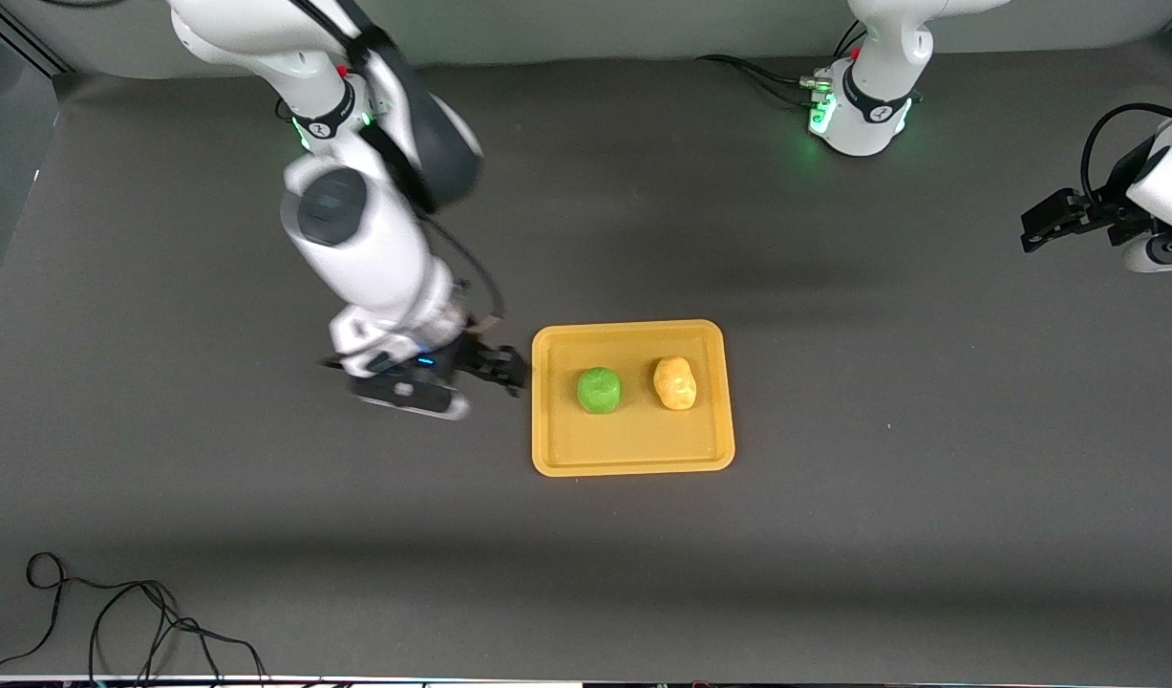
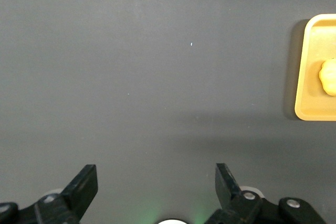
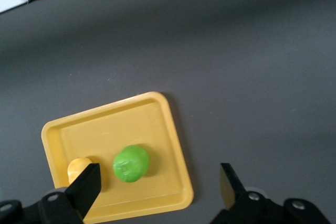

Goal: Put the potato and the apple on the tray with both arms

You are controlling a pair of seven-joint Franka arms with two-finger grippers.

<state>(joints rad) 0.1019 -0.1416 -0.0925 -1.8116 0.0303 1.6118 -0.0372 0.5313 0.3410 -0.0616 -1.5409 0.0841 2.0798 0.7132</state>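
Note:
The orange-yellow tray [image 1: 633, 444] lies mid-table. On it sit the green apple [image 1: 599, 390] and the yellow-tan potato [image 1: 674, 383] side by side, the apple toward the right arm's end. My right gripper [image 1: 501, 369] hangs open and empty just off the tray's edge at the right arm's end. Its wrist view shows the tray [image 3: 157, 109], the apple [image 3: 131, 163] and the potato [image 3: 79, 167] past the gripper [image 3: 160, 184]. My left gripper [image 1: 1046, 222] is open and empty over bare mat near the left arm's end. Its wrist view shows the gripper [image 2: 156, 183], a tray corner [image 2: 307, 66] and part of the potato [image 2: 329, 77].
A dark grey mat covers the table. Loose black cables [image 1: 117, 621] lie at the near corner toward the right arm's end. More cables [image 1: 767, 76] run beside the left arm's green-lit base [image 1: 863, 119].

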